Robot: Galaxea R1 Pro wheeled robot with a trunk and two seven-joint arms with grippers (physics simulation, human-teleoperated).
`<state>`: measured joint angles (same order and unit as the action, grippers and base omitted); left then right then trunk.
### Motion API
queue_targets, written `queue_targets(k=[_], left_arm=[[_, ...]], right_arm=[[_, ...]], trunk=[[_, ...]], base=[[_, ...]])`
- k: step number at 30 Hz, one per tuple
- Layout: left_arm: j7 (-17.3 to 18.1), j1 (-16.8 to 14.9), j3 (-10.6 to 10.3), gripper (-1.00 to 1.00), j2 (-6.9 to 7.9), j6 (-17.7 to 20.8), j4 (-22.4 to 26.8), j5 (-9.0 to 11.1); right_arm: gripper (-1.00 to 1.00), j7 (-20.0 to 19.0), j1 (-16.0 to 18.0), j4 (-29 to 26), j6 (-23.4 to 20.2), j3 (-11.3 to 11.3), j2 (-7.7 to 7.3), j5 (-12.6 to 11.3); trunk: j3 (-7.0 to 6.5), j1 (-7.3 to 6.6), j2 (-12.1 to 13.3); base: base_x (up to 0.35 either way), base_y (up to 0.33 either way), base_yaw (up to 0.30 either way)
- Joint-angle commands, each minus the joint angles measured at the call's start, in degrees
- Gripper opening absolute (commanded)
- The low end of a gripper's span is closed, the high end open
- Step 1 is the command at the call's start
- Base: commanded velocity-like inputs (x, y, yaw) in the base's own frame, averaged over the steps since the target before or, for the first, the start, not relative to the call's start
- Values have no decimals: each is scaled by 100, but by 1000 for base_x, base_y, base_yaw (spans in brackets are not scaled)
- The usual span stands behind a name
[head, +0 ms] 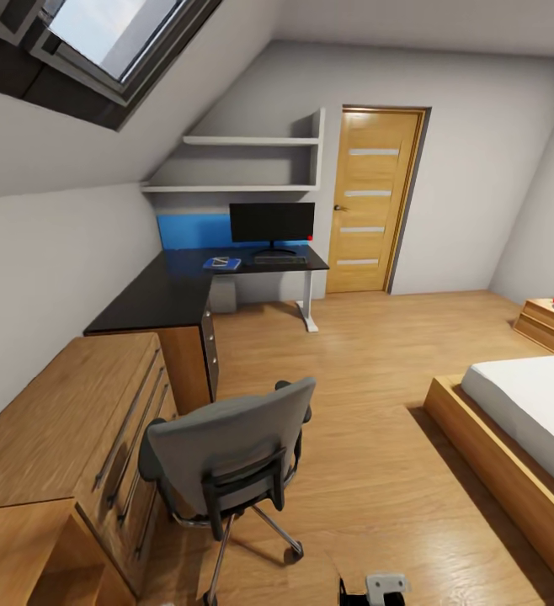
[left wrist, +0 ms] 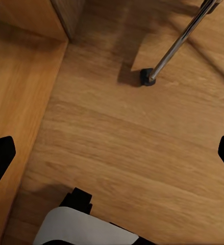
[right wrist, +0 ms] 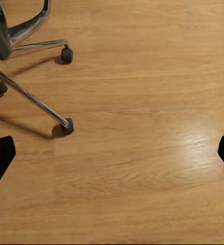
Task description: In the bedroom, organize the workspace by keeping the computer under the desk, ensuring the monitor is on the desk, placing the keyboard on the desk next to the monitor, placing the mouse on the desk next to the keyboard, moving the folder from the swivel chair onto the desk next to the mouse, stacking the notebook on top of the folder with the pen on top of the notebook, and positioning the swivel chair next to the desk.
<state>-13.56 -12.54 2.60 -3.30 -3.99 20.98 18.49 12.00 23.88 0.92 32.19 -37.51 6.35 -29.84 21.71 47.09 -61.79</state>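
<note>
Swivel chair [head: 226, 454] sat on the wood floor [head: 378, 353], well apart from the desk [head: 167, 295]; monitor [head: 272, 223], keyboard [head: 279, 260] and folder [head: 222, 263] at its far end. No readable writing anywhere. Both pincers gaped wide, holding nothing.

Uneven, warm indoor light from overhead; soft shadows beneath the swivel chair [head: 226, 454]. Glare patch on the wood floor [right wrist: 193, 140]. Renders slightly soft, wide-angle stretching at head-view edges.

Glossy wood floor [right wrist: 142, 153], grey cloth swivel chair [head: 226, 438] (chrome legs), matt black desk [head: 159, 295]
</note>
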Motion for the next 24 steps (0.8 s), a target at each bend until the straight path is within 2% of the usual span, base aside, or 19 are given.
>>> queue_targets(k=[1, 8, 11, 15, 24], left_arm=[[2, -3, 21, 100, -4, -21, -6, 32], [2, -3, 21, 100, -1, -24, -21, 32], [2, -3, 23, 100, 2, -28, -23, 32], [2, -3, 29, 100, 20, -36, -24, 32], [2, -3, 28, 100, 26, -47, -24, 24]], right_arm=[[100, 24, -46, 17, 12, -58, -28, -23], [100, 22, -344, 43, 8, -61, -287, -22], [100, 22, -394, 46, 7, -60, -350, -22], [100, 19, -439, 46, 8, -68, -405, -22], [100, 13, -445, 45, 7, -67, -413, -22]], trunk=[[25, 23, -46], [150, 177, -326], [204, 242, -447], [276, 330, -607], [438, 528, -968]], base=[[0, 0, 0], [0, 0, 0], [0, 0, 0], [0, 0, 0], [0, 0, 0]])
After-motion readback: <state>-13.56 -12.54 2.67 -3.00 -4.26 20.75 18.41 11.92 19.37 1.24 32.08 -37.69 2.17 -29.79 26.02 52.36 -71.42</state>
